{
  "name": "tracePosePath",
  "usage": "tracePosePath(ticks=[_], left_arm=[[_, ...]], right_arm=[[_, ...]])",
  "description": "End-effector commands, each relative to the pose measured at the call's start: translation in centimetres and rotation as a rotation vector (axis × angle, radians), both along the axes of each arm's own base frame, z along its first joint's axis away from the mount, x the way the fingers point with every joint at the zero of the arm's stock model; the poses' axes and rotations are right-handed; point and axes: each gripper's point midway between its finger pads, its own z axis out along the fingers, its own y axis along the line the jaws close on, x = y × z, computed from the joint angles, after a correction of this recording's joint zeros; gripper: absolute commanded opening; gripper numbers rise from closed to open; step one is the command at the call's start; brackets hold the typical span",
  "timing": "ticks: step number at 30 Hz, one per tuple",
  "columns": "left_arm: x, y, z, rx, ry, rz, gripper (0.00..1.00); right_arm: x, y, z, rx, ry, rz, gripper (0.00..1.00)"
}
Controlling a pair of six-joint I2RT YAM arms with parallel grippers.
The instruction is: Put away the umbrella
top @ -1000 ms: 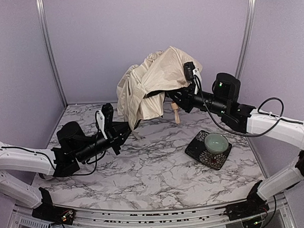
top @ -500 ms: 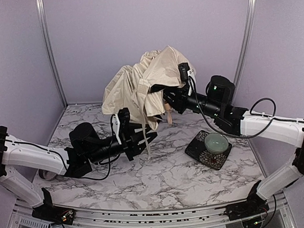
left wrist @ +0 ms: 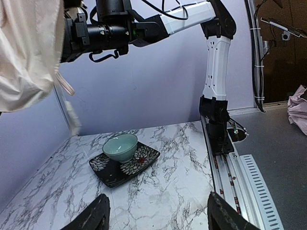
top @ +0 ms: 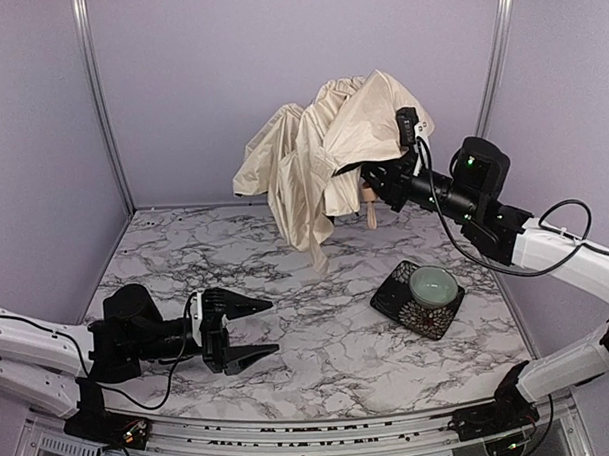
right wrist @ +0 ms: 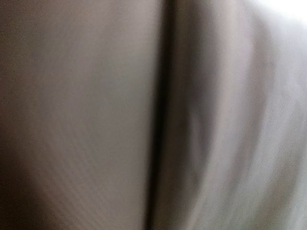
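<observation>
The umbrella (top: 322,157) hangs in the air at the back of the table, its cream fabric loose and crumpled, its pale tan handle (top: 368,210) pointing down. My right gripper (top: 375,175) reaches under the fabric and holds it up; the jaws are hidden by cloth. Blurred umbrella fabric (right wrist: 153,115) fills the right wrist view. My left gripper (top: 272,327) is well above the front left of the table, open and empty, far from the umbrella. In the left wrist view the left gripper (left wrist: 158,215) shows spread fingers, with the umbrella (left wrist: 24,52) at the upper left.
A pale green bowl (top: 432,283) sits on a black flower-patterned plate (top: 395,297) at the right middle of the marble table; the left wrist view shows the bowl (left wrist: 120,146) and the plate (left wrist: 141,160) ahead of the fingers. Purple walls close the back and sides.
My left gripper let go of the umbrella's fabric, opened and pulled back to the near left, well above the table. The right arm swung the umbrella up and to the right.
</observation>
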Motion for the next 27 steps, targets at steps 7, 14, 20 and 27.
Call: tracePosePath(ticks=[7,14,20,27], left_arm=[[5.9,3.6,9.7,-0.21,0.042,0.371,0.36],[9.5,2.1,11.4,-0.186,0.032,0.528,0.6],[11.0,0.1,10.2,-0.072,0.028,0.559,0.5],[9.5,1.7,7.8,-0.04,0.042,0.521,0.52]], right_arm=[[-2.0,1.0,-2.1,-0.144,-0.031,0.125,0.0],[-2.8,3.4,-3.7,-0.197,-0.027,0.164,0.0],[-3.3,4.5,-4.0,-0.227,-0.032,0.18,0.0],[-3.7,3.5,-3.5,-0.23,-0.063,0.15,0.0]])
